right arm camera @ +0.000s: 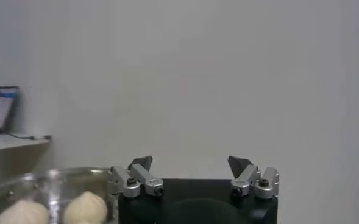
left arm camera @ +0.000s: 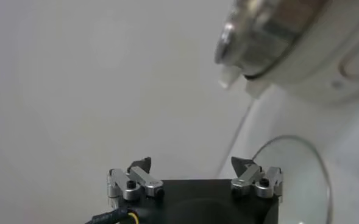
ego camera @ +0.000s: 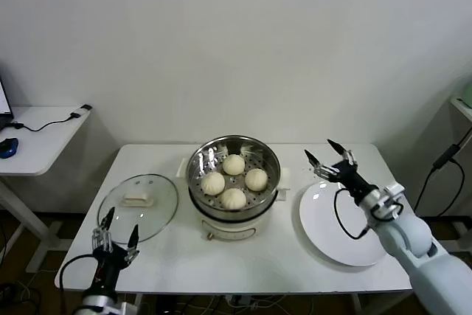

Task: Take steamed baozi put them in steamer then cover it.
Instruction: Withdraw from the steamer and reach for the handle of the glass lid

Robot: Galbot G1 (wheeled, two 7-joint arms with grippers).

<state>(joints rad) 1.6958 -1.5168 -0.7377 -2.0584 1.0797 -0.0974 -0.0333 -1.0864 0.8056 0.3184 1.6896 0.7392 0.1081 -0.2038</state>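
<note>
Left tool (ego camera: pixel 116 228) beside cover (ego camera: pixel 138 206)

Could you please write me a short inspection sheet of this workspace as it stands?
Surface: white table.
Job's things: four baozi in the steamer; lid flat on the table, left of it.
Clutter: bare plate, right of the steamer.
Grippers: left gripper open at the lid's near edge; right gripper open above the plate's far edge; both hold nothing.
Cables: black cable looped on the right arm.
Surroundings: side desk, white wall.
</note>
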